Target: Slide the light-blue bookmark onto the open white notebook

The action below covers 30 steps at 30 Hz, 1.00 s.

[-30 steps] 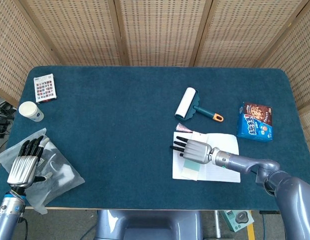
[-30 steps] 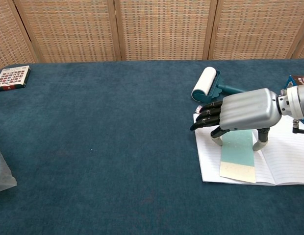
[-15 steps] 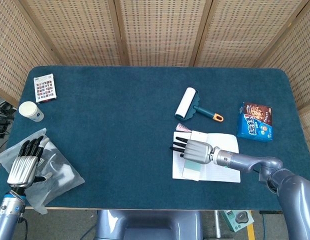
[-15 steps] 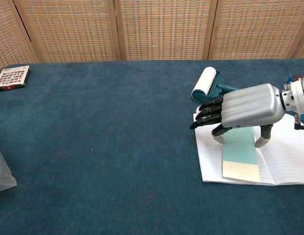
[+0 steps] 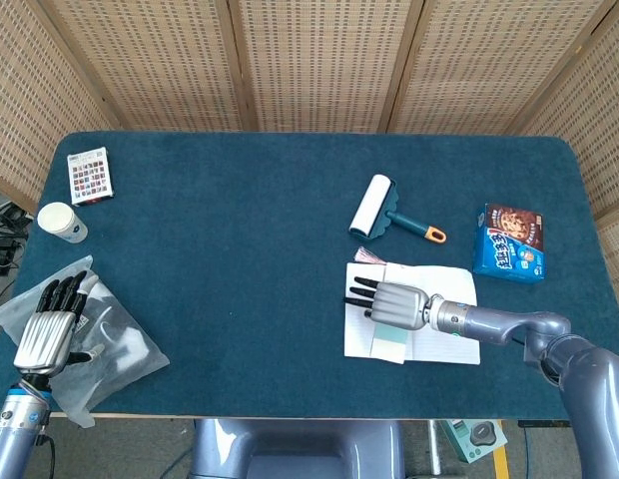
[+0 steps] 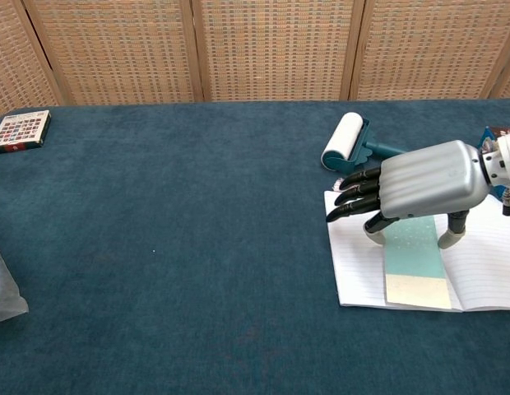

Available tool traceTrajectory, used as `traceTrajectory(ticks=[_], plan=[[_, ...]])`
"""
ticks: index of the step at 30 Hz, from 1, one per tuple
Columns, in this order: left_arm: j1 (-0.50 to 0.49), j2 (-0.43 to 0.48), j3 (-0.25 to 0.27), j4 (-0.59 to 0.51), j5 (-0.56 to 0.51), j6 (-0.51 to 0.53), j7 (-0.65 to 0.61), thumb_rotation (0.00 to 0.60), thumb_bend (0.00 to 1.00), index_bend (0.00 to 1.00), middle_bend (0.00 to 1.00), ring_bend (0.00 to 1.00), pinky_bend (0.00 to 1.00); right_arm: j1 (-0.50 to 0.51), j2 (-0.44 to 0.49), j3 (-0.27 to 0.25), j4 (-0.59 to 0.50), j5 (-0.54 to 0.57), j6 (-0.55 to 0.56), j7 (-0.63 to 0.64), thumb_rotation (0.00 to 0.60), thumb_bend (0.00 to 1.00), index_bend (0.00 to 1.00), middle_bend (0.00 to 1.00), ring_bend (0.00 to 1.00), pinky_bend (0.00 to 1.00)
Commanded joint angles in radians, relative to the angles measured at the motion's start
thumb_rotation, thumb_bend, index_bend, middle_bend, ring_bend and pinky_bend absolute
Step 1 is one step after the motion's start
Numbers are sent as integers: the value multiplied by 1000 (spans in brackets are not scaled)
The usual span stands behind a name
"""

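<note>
While the right hand straddles it, the bookmark lies on the notebook at lower right of the frame.
Across the dark teal felt surface (image 5: 240,249), the open white lined notebook (image 6: 358,276) carries the light-blue rectangular bookmark (image 6: 413,262) on its left page; the silver right hand (image 6: 415,193) arches over the strip, one fingertip down at each side of it. At lower left the left hand (image 5: 52,324), fingers spread, hovers over a clear plastic bag (image 5: 120,344). A white lint roller (image 5: 372,205) lies just above the notebook.
</note>
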State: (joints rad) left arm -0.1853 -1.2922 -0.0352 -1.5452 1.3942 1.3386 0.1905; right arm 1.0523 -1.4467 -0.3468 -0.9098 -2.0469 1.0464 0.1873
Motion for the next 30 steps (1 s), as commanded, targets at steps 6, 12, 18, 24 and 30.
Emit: traceTrajectory(ticks=[6,12,18,24,30], plan=[[1,1,1,-2,3,3,0,600,118,0,0,0,0,2,5,-5,-2,-10,3,-15,600,211,566,61,0,44],[1,1,1,-2,2,1,-1,600,118,0,0,0,0,2,5,-3,1,-11,7,-29,600,209,530,56,0,38],[0,3,1,-2,2,-1,-4,600,119,0,0,0,0,1,5,4,2,-9,8,-46,600,201,397,17,0,24],[1,3,0,-1,2,1,-10,600,118,0,0,0,0,3,13,8,-4,-6,7,-57,600,196,284,0,0,23],[1,5,0,-2,3,2,-15,600,118,0,0,0,0,-1,32,16,-29,14,-22,-90,600,184,197,0,0,23]])
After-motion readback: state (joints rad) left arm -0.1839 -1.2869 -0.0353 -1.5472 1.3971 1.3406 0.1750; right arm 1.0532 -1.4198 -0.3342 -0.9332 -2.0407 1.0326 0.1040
